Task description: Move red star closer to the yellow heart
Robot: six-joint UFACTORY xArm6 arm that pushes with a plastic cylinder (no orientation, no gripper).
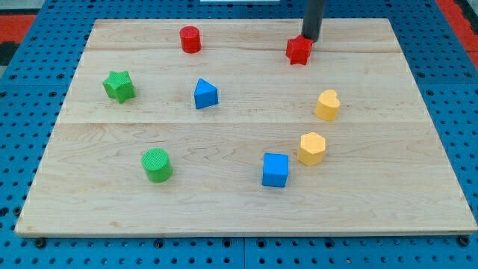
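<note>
Red star (299,50) is sat near the view's top, right of centre, on the wooden board (239,202). The rod is seen coming down from the top edge, with my tip (310,38) just above and slightly right of the star, at its upper edge; touching or a hair apart cannot be told from this angle. Nothing is held by the tip, it being a plain rod end. Yellow heart (327,104) is placed below the star and a bit to the view's right, well apart from it, with bare board between them. Yellow hexagon (311,148) is found just below the heart, and blue cube (275,169) sits near the hexagon's lower left, not touching. Red cylinder (190,39) is located at the top, left of the star and roughly level with it. Blue triangle (205,94) is set left of centre, green star (119,86) further towards the view's left edge, and green cylinder (157,164) at lower left. All blocks are seen upright and separate from one another.
</note>
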